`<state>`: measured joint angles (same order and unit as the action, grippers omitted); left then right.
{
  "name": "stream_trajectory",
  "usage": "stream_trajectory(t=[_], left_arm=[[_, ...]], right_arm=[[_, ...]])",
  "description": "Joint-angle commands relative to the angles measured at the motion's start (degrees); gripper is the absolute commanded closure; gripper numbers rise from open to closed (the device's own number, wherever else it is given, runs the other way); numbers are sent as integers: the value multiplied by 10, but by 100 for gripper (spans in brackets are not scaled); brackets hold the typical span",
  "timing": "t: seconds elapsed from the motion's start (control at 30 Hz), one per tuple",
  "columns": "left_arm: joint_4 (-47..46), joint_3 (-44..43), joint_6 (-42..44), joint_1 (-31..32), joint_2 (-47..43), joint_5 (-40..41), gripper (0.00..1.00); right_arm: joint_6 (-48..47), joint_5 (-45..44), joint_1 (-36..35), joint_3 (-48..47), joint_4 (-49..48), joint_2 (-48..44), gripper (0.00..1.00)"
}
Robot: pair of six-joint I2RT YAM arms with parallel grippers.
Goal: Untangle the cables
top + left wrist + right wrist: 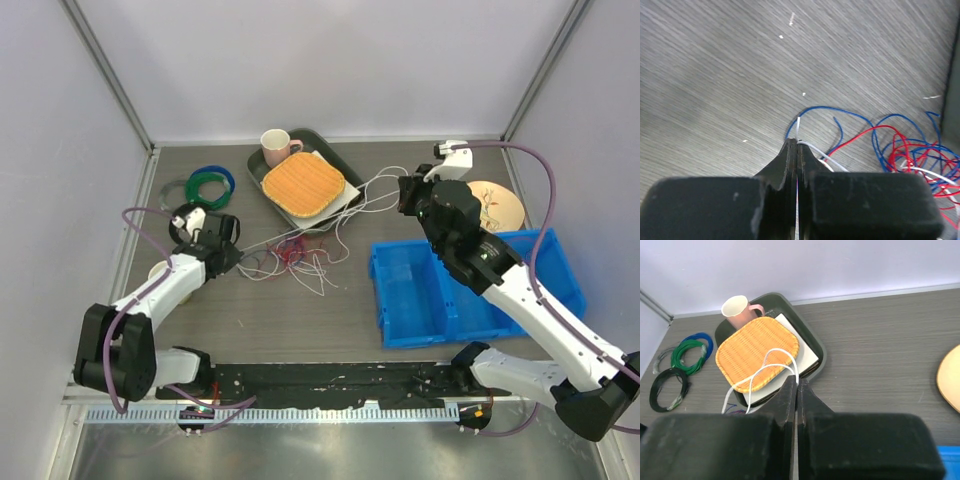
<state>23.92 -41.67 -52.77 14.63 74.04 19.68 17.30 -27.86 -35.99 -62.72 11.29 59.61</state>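
Left gripper (797,146) and right gripper (797,382) are each pinching a white cable (771,354), seemingly the same one, likely tensioning it out of the tangled cables (300,258).

The whole surface (300,320) is taken in by the top view, which is set high above and behind the near edge and angled steeply downward. The left wrist view is held low and close over the surface and is aimed along the left gripper (797,143) at the cables (900,150). The right wrist view is raised higher and aimed past the right gripper (797,382) at the tray (816,343) and back wall (815,265). Cables and tray are shared with the top view.
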Motion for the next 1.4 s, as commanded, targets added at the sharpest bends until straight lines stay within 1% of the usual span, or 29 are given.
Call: stream_trajectory(t=[0.0,0.07,0.1,0.17,0.2,0.23,0.27,0.3,0.33,0.4,0.43,0.5,0.53,0.57,0.6,0.63,0.67,0.73,0.77,0.8,0.87,0.97,1.0,1.07,1.1,1.13,1.17,1.2,1.37], left_arm=[[45,5,-11,-21,-3,51,100],[53,5,-15,-22,-5,57,100],[56,5,-18,-28,-4,60,100],[61,6,-20,-37,-5,64,100],[64,7,-20,-40,-6,64,100],[61,8,-20,-41,-8,62,100],[55,10,-10,-41,-15,50,100],[50,14,-8,-42,-19,43,100],[43,15,-6,-42,-24,37,100],[38,19,-1,-42,-39,23,100],[38,19,0,-42,-43,21,100],[37,21,2,-41,-62,19,100],[43,21,0,-42,-69,23,100],[46,20,0,-42,-78,27,100],[58,14,-1,-41,-94,35,100],[66,6,0,-42,-105,37,100],[75,-21,2,-41,-115,39,100],[96,-52,14,-41,-156,33,100],[99,-80,18,-42,-170,28,100],[97,-94,22,-42,-203,13,100],[86,-126,40,-41,-235,-5,100],[63,-172,69,-42,-276,-67,100],[60,-184,76,-41,-285,-118,100],[50,-216,86,-41,-289,-162,100],[47,-225,89,-41,-290,-182,100],[45,-238,90,-41,-291,-220,100],[41,-242,87,-41,-292,-232,100],[38,-245,85,-41,-295,-242,100],[20,-255,70,-41,-306,-270,100]], right_arm=[[-7,-155,14,-28,-29,-49,99],[-24,-205,15,-36,-29,-59,99],[-30,-262,15,-41,-29,-63,99],[-34,-313,16,-39,-30,-72,99],[-36,-320,16,-30,-30,-87,99],[-38,-301,18,-22,-35,-96,99],[-40,-266,18,-14,-43,-105,99],[-49,-189,17,4,-54,-116,99],[-56,-137,18,10,-71,-119,99],[-74,-46,18,3,-72,-105,99],[-79,60,17,-4,-56,-95,99],[-95,175,17,-34,-35,-69,98],[-97,267,17,-43,-21,-41,96],[-97,324,17,-50,-19,-24,95],[-100,367,16,-65,-15,-9,91],[-105,455,16,-74,-4,26,88],[-111,492,16,-100,8,45,85],[-122,567,16,-129,55,98,71],[-136,583,15,-156,74,113,58],[-154,598,14,-169,113,129,37],[-188,596,11,-182,124,152,26],[-241,598,-6,-152,95,147,20],[-252,598,-23,-139,55,145,19],[-295,597,-53,-95,10,133,19],[-310,589,-70,-79,-38,127,19],[-323,578,-107,-63,-62,124,18],[-333,546,-123,-37,-89,121,18],[-325,539,-137,-25,-149,123,17],[-240,554,-152,-20,-241,183,16]])
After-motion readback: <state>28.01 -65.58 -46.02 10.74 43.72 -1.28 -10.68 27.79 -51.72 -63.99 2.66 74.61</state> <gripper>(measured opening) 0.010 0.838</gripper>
